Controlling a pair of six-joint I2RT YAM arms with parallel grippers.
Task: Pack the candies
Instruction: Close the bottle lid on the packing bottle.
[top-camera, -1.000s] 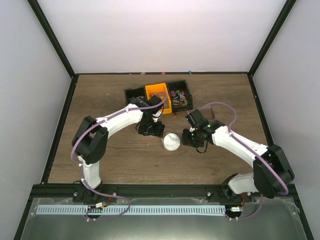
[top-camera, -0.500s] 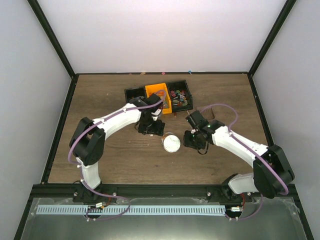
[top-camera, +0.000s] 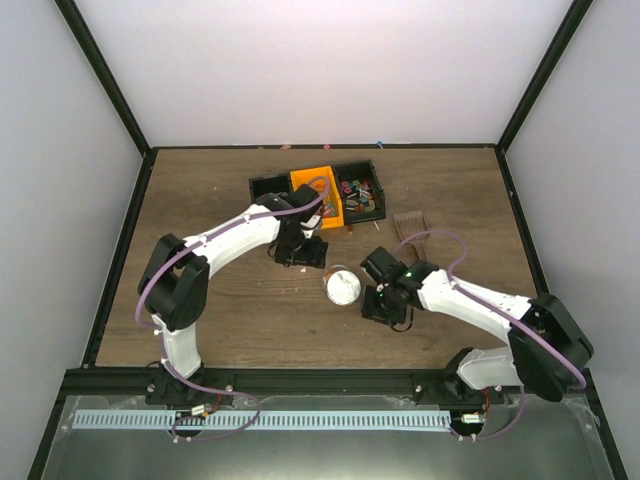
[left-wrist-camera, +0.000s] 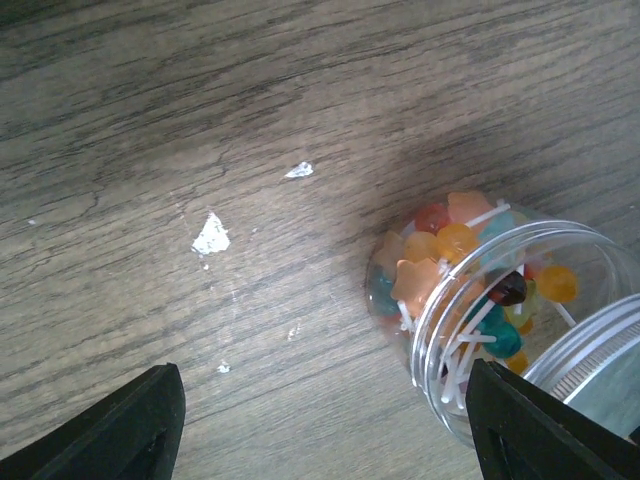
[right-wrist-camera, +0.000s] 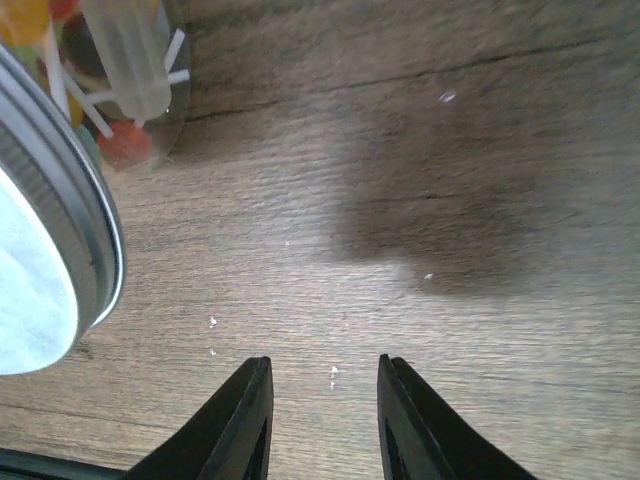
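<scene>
The little clear jar (top-camera: 343, 287) stands on the brown wooden table (top-camera: 212, 313), between the two arms. It has a round silver lid (right-wrist-camera: 60, 250) on it. The candies (left-wrist-camera: 440, 250) are inside the jar. They are orange, red, yellow and green, and they have thin white sticks. More candies (top-camera: 362, 190) lie in a black bin (top-camera: 378, 207) at the back of the table. An orange bin (top-camera: 318, 205) sits just beside it, and another black bin (top-camera: 268, 187) is on the other side of the orange one. A brown scoop (top-camera: 410, 220) lies on the table, off to the right of the bins. The left gripper (left-wrist-camera: 322, 372) is behind the jar. Its two fingers (left-wrist-camera: 130, 425) are spread wide and hold nothing. The jar is near its right finger. The right gripper (right-wrist-camera: 325, 365) is just beside the jar on the other side. Its fingers (right-wrist-camera: 245, 420) are only a little apart, with bare wood showing between them, so it holds nothing too. Small white crumbs (left-wrist-camera: 210, 235) are on the wood.
</scene>
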